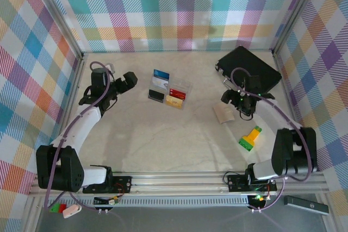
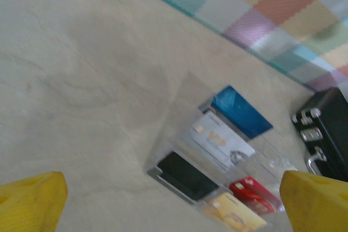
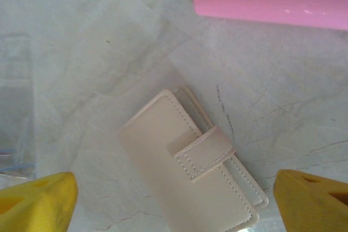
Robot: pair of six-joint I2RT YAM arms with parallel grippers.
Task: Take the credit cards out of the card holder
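Note:
The card holder [image 1: 223,113] is a small pale cream wallet lying flat on the table at the right, folded shut with its strap tab across it [image 3: 204,153]. The credit cards are inside the holder, out of sight. My right gripper [image 1: 243,107] hovers just right of and above the holder. In the right wrist view the right gripper [image 3: 174,205] is open, its yellow fingertips [image 3: 38,202] wide apart on either side of the holder, and nothing is gripped. My left gripper [image 1: 128,81] is open at the far left, and in the left wrist view it [image 2: 174,202] faces the clear tray with nothing between its fingers.
A clear compartmented tray [image 1: 187,86] stands at centre back, its near wall [image 2: 163,150] close to the left gripper, and holds several cards: blue, white, black, red and yellow. A black case [image 1: 249,69] sits at back right. A yellow-green object [image 1: 250,137] lies near right. A pink cylinder [image 3: 272,1] lies beyond the holder.

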